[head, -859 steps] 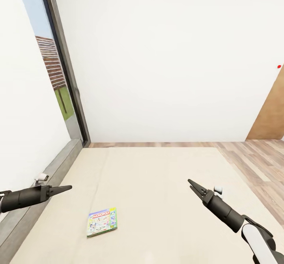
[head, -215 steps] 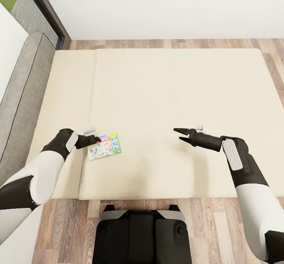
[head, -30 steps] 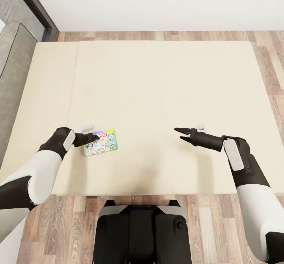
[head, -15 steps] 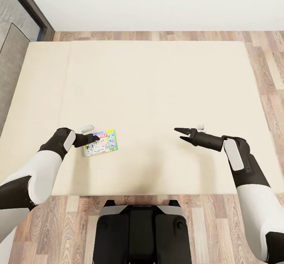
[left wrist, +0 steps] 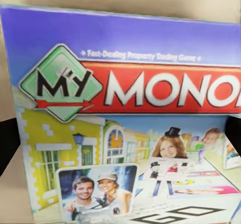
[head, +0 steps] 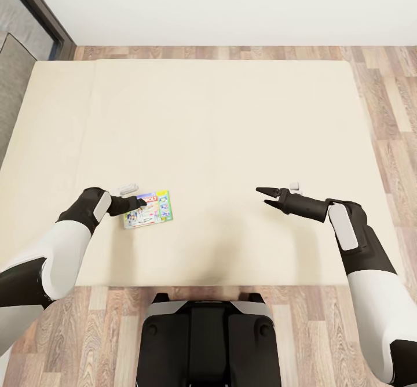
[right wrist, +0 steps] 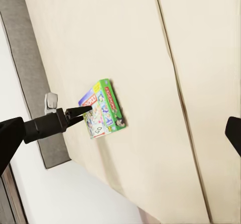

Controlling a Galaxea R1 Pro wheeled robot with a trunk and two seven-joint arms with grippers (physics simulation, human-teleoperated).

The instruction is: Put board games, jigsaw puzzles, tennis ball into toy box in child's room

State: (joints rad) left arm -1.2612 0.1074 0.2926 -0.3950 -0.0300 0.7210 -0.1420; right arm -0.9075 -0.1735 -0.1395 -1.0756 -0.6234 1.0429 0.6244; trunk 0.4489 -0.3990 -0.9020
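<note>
One board game is held by your left end effector above the bed, toward its near left part, a thin box with a green edge and a busy printed cover. From your head camera the cover is too small to read; your left wrist camera brings it close, showing a blue band, a red banner with white letters reading "MY MONO" before the frame cuts them off, a yellow house and cartoon figures. Your right wrist camera looks across the mattress from the other side and shows what the others do not: the box seen side on with its green edge, a seam running along the bed, and the tips of your left end effector meeting the box's edge.

Your left end effector sits at the box's far left corner with its fingers narrow; they pinch the box. Your right end effector hangs above bare mattress, well apart from the game, its two fingers spread a little and holding nothing. Wood-plank floor borders the bed on the far and right sides.
</note>
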